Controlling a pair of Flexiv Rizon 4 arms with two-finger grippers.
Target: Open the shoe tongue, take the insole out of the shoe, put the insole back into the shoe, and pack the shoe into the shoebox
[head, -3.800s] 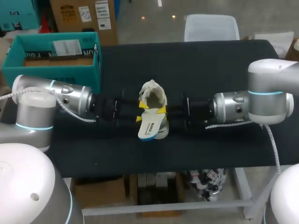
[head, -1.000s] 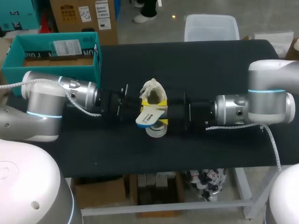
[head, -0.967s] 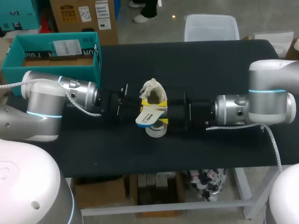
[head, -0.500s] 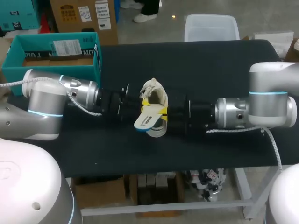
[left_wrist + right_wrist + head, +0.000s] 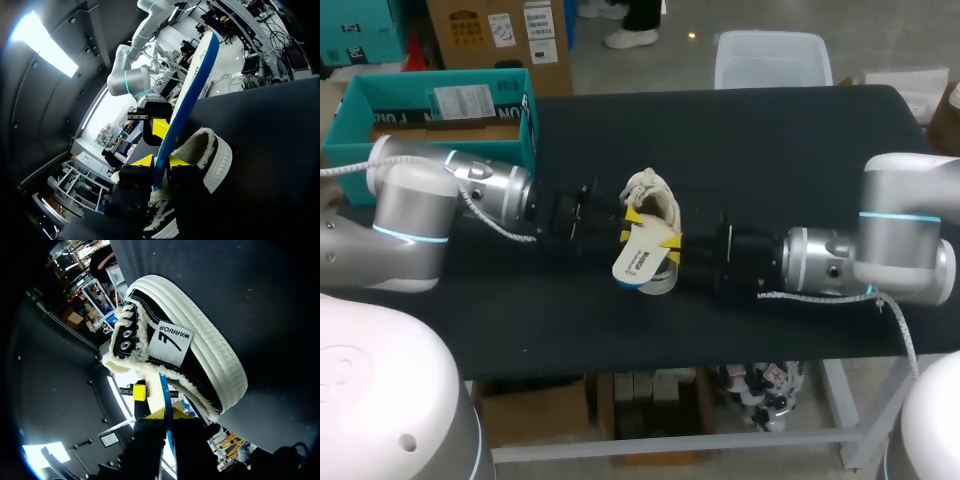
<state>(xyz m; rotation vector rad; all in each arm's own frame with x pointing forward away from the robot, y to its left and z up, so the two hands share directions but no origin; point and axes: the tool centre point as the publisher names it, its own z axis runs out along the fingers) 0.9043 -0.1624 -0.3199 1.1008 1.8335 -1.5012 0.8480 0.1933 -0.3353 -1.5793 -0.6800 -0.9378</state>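
At the table's (image 5: 770, 140) middle, the insole (image 5: 638, 264) has its front part in the shoe's opening and the rest raised over the heel, gripped from two sides.

Left gripper (image 5: 636, 224): enters from the left, fingers closed on the insole's two faces. In the left wrist view the insole (image 5: 187, 100) runs edge-on out from between the yellow tips, with the shoe (image 5: 205, 152) just beside and below it.

Right gripper (image 5: 670, 240): enters from the right, fingers likewise pressed on the insole (image 5: 165, 390). It passes between them as a thin blue-edged strip, and the shoe's (image 5: 195, 355) fleece-lined opening lies just ahead.

Both grips sit near the insole's middle, next to the collar. The near end hangs free toward the robot.

Shoe: on the table, toe and laces away from the robot, heel toward it.

Long axes: insole and shoe lie roughly parallel, the insole's free end skewed slightly to the left.

Judged step: returning the insole. Its free end lies over the heel, not at the opening. The other end is already there and would likely need pushing forward toward the toe, the free end going in last.

Shoebox (image 5: 527, 125): open, at the far left, well apart from the shoe and nearer the left arm.
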